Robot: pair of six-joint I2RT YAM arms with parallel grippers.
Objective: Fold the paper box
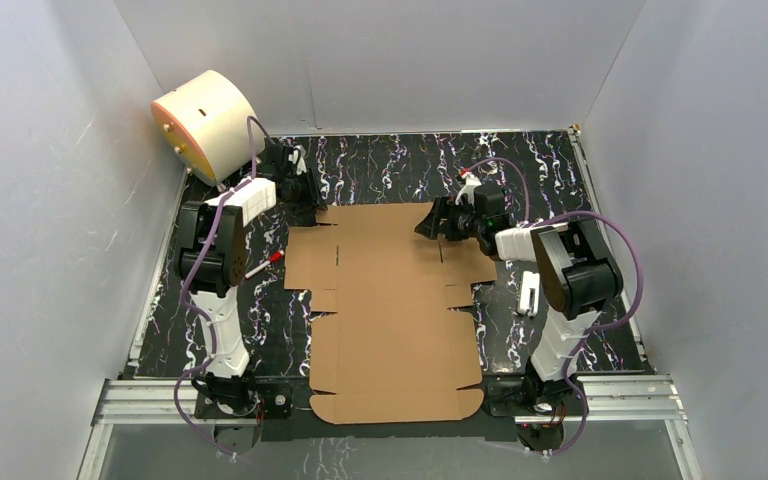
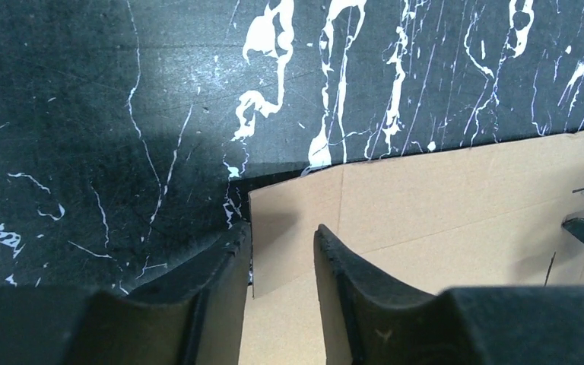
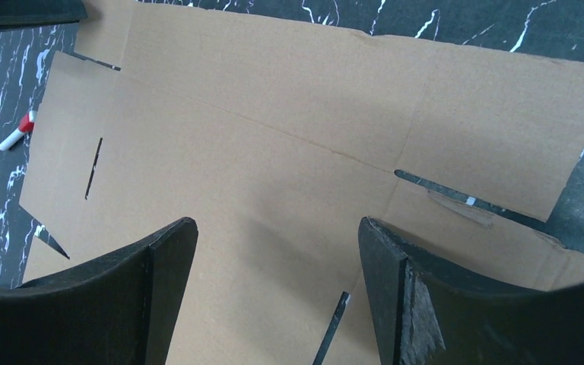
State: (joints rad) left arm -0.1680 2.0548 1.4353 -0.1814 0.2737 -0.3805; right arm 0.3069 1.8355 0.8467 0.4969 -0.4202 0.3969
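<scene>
The paper box (image 1: 390, 300) lies flat and unfolded on the black marbled table, a brown die-cut sheet with flaps and slits. My left gripper (image 1: 305, 205) is at its far left corner. In the left wrist view that corner (image 2: 289, 220) sits between the narrowed jaws of the left gripper (image 2: 281, 232), its left edge right by the left finger and the cardboard running on past the right one. My right gripper (image 1: 430, 222) hovers over the far right part of the sheet. In the right wrist view the right gripper (image 3: 275, 224) is wide open above bare cardboard (image 3: 274, 137), nothing between its fingers.
A cream drum with an orange face (image 1: 205, 122) rests at the back left corner. A red-and-white marker (image 1: 265, 263) lies on the table left of the sheet, and the marker (image 3: 17, 133) shows in the right wrist view too. White walls enclose the table on three sides.
</scene>
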